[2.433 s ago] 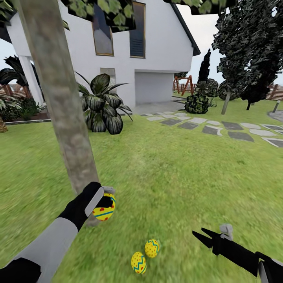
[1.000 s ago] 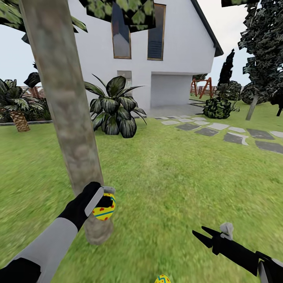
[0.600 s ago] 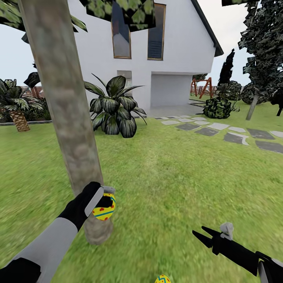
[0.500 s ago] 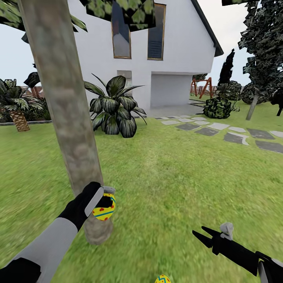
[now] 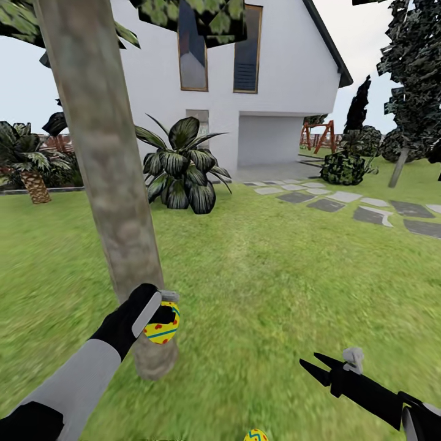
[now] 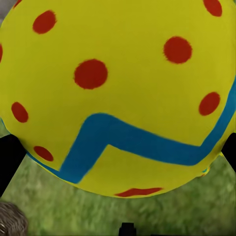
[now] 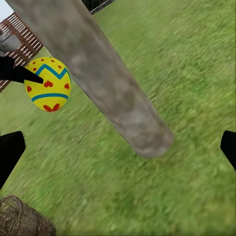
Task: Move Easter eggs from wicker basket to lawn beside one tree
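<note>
My left gripper (image 5: 163, 313) is shut on one yellow Easter egg (image 5: 163, 326) with blue zigzags and red dots, held above the lawn (image 5: 275, 263) right in front of the foot of the tree (image 5: 110, 184). Close up, this egg (image 6: 118, 88) sits between the two dark fingertips. From the right wrist I see the same egg (image 7: 47, 84) beside the grey-brown trunk (image 7: 108, 83). The top of a second egg (image 5: 256, 435) peeks in at the picture's lower edge, on the grass. My right gripper (image 5: 309, 361) hangs open and empty at the lower right. The wicker basket (image 7: 22, 219) shows at a corner.
A white house (image 5: 275, 79) stands behind. A broad-leaved shrub (image 5: 180, 174) grows past the trunk, a short palm (image 5: 27, 165) at the far left. Grey stepping stones (image 5: 343, 205) run along the right, with dark trees (image 5: 416, 79) beyond. Open grass lies between.
The head view has swung up and to the left, so of the two eggs on the grass only the top of one still shows at the lower edge. Both arms keep their pose; the left still holds its egg.
</note>
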You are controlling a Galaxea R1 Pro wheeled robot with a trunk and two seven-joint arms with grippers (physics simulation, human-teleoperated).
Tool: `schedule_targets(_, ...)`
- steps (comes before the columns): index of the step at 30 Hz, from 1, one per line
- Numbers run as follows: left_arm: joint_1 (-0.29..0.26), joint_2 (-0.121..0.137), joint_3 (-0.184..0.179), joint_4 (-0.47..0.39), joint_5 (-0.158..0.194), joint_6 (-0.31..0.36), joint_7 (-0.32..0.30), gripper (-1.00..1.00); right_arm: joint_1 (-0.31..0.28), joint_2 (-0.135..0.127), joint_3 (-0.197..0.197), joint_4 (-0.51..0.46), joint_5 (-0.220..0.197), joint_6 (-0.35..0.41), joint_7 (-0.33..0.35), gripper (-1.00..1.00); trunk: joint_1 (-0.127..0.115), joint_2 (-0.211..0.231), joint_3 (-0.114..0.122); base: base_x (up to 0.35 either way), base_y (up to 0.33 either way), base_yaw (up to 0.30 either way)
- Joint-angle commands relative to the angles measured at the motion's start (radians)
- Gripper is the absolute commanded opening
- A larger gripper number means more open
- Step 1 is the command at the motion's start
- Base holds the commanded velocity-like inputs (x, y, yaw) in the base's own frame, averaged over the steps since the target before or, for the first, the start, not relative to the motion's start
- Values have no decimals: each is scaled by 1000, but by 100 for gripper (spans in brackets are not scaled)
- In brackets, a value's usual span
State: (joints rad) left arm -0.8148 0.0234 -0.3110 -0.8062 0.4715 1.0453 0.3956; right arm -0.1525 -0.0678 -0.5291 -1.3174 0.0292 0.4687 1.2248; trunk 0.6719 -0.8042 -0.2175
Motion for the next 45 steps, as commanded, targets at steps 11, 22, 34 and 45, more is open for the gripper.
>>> schedule_targets(11,-1,1,-5,-1,12,2,10,-100,-1,0,-2,-1,4,8,5,100,19,-37,-17,0,0,279)
schedule_targets(22,-1,1,-6,-1,10,2,9,-100,-1,0,-2,-2,3,7,6,100,62,-114,-52,0,0,110)
schedule_targets(34,-1,0,-7,-1,12,2,9,-100,-1,0,-2,-2,3,7,7,100,108,-198,-89,0,0,0)
schedule_targets(45,-1,1,-7,-1,12,2,9,-100,-1,0,0,-1,4,8,5,100,150,-275,-124,0,0,0)
